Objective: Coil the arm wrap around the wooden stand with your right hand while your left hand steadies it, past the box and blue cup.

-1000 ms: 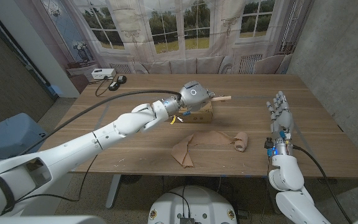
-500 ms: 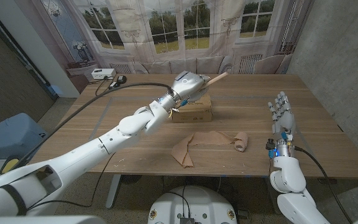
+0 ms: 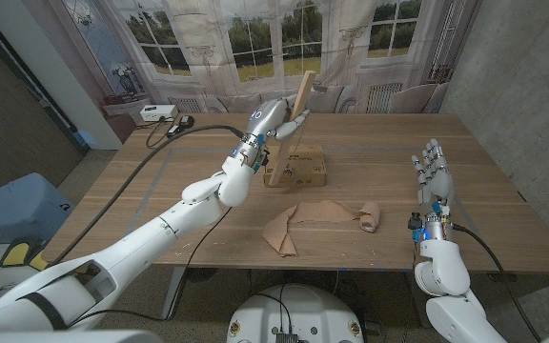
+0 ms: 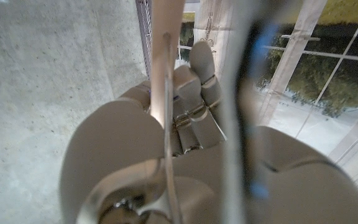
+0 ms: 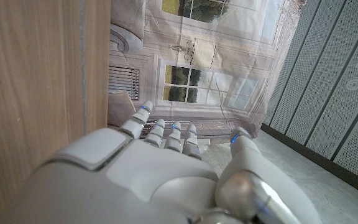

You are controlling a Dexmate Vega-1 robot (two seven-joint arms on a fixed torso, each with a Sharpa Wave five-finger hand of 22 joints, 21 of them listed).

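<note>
My right fingers (image 3: 431,164) stand spread and upright with nothing between them, the right hand (image 3: 432,176) poised at the table's (image 3: 465,205) right side, near its front edge. From the right wrist camera I see the palm of that same hand (image 5: 166,180), fingers reaching out apart, the wood grain of the table (image 5: 36,74) running alongside.

Near the front middle of the table lies the arm wrap (image 3: 327,217) — a tan strip, crumpled and partly unrolled, one end fanned out into a flap towards my left, the other still in a small roll towards my right hand. It lies flat on the wood, well apart from both of my hands.

Farther back, my left hand (image 3: 273,121) is closed around the wooden stand (image 3: 299,99), gripping it above the box (image 3: 298,170). The stand tilts, its upper end leaning away towards the far wall; its lower end comes down at the box's left side, though I cannot tell whether it touches. In the left wrist view my fingers (image 4: 194,93) curl close against the pale stick (image 4: 163,62) — blurred, but plainly wrapped on it.

Beyond, at the table's far left corner, sit a white device (image 3: 158,113) and a dark cable (image 3: 174,129).
</note>
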